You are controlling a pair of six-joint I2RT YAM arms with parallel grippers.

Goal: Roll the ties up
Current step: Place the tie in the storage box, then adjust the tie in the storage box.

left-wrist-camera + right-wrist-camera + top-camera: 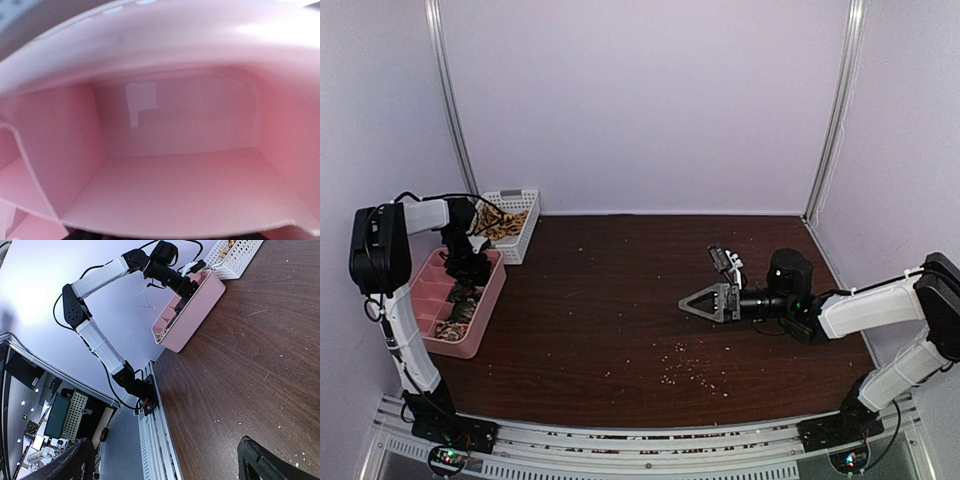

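ties (506, 222) heaped in basket (523, 246), axis unclear

The dark brown wooden table (610, 320) lies open across its middle and front; along its left edge a pink plastic divided tray (492, 300) and, just behind it, a white perforated basket (527, 232) stand in the way; the left gripper (470, 278) reaches down into the tray; the right gripper (692, 302) hangs over the right half.

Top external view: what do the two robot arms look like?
The left arm and right arm have white shell links, black joint housings and thin black cables. The right gripper has a grey triangular body with dark jaws.
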